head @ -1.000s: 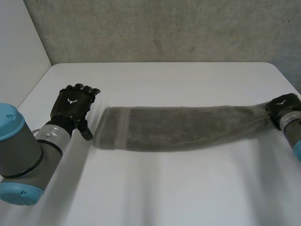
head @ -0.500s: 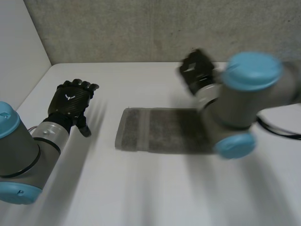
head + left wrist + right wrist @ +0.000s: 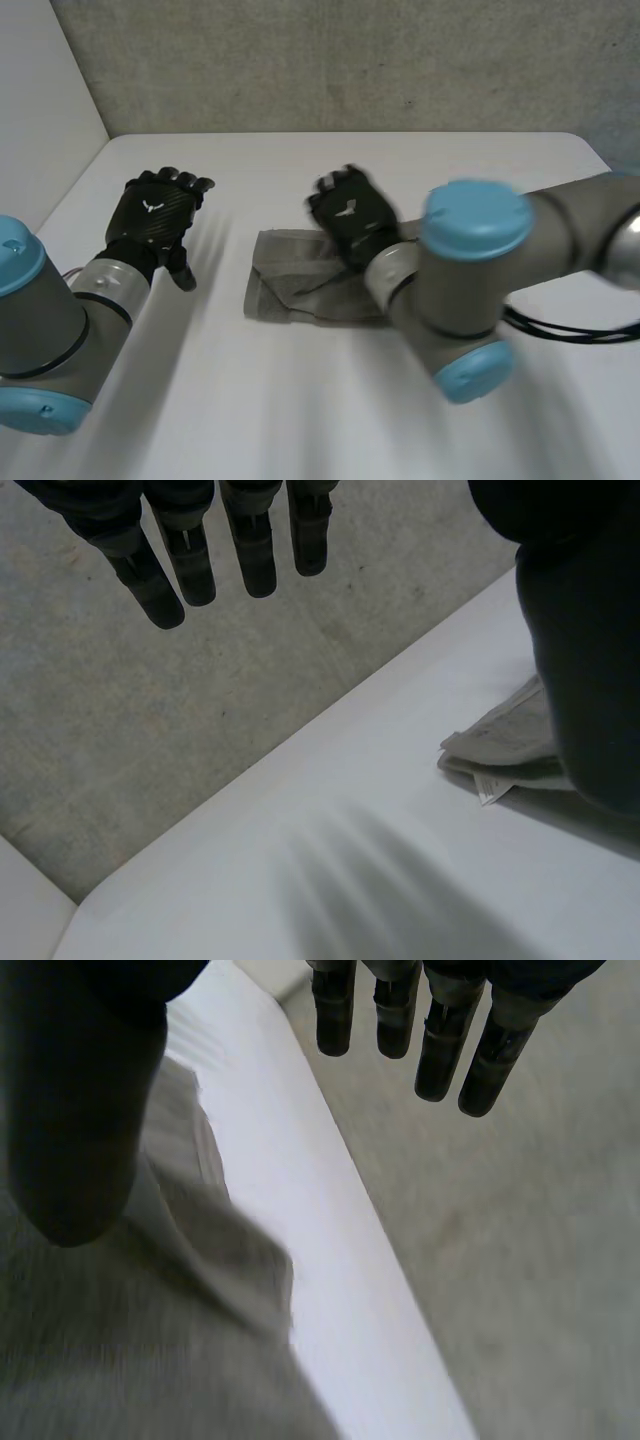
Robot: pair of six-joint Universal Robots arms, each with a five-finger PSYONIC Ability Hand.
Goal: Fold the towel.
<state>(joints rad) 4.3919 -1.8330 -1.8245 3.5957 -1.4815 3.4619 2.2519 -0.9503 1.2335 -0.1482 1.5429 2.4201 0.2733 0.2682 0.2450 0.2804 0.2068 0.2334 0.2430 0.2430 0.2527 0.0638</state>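
The grey towel lies folded in a short, rumpled stack at the middle of the white table. My right hand hovers over the towel's far edge, near its middle, with its arm reaching in from the right. In the right wrist view its fingers are straight and the thumb stands apart above the towel, holding nothing. My left hand rests open to the left of the towel, apart from it. Beyond the left hand's straight fingers a corner of the towel shows past the thumb.
A grey concrete wall rises behind the table's far edge. A white wall closes the left side. Bare table surface lies in front of the towel and to its left around the left hand.
My right hand has swung from the far right to the middle, carrying the towel's right end over onto its left part, and has opened. The towel is now much shorter. The left hand barely moved.
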